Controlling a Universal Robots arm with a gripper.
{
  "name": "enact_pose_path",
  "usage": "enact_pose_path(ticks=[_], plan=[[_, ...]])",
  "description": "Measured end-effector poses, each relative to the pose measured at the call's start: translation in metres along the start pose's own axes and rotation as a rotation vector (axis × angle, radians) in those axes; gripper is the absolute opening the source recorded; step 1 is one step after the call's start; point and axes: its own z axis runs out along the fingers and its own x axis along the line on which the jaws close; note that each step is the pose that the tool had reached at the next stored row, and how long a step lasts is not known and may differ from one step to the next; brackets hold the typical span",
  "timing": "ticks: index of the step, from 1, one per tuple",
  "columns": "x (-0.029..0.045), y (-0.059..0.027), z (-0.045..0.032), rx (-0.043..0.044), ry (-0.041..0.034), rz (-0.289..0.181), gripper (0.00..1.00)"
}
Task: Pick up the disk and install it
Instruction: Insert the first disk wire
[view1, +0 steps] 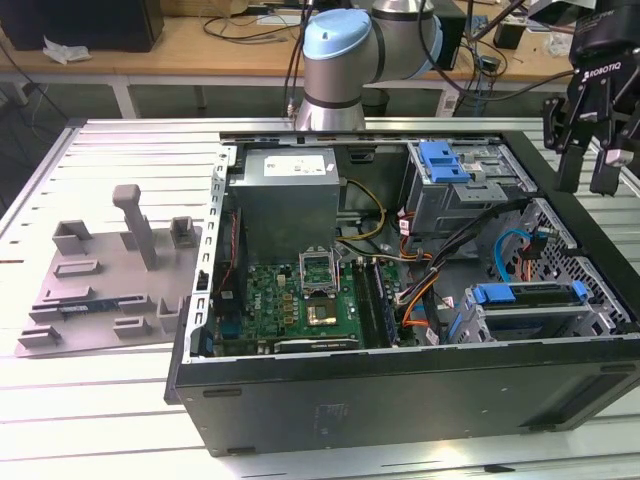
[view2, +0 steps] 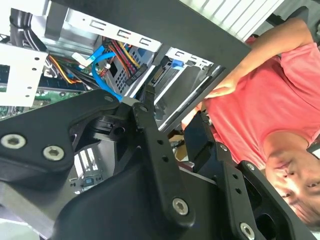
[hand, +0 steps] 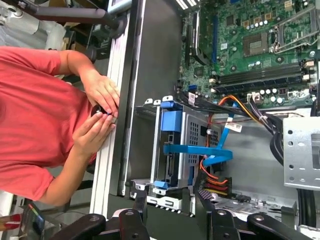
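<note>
My gripper (view1: 587, 186) hangs over the corner of the case (view1: 400, 400) at the exterior view's right. Its two black fingers, jointed and flat, stand partly open and hold nothing. In the first wrist view the same fingers (hand: 140, 202) point down toward the drive bay, without touching it. The disk (view1: 530, 294) is not in my grasp. It sits on its edge inside a bay of thin grey sheet metal, in the case corner near the exterior view's right. Its blue plastic bracket shows along the top as two separate pieces, with a dark stretch between. In the first wrist view the disk (hand: 171, 125) shows one end, with blue plastic on a dull silver body, beside a perforated metal wall. A flat blue cable (hand: 200, 150) crosses this wall. I cannot see the label of the disk. The case is a black box of matte metal, lying open on a table (view1: 130, 160) of ribbed aluminium slats. Inside it lie a green motherboard (view1: 300, 295), a plain grey box-shaped power supply (view1: 290, 195) and an upper cage (view1: 470, 195) of folded sheet metal. On the table at the exterior view's left lies a grey plastic tray (view1: 110, 290) with small blocks and one upright post. A person in a coral shirt holds something small in both hands at the table edge beside the case.
</note>
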Motion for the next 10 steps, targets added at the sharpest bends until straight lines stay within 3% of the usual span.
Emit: enact_pose_path(ticks=[2, 10], plan=[[-0.0003, -0.0001, 0.0003, -0.0027, -0.0027, 0.014, 0.51], [-0.0013, -0.0004, 0.0014, -0.0508, -0.0180, 0.081, 0.51]])
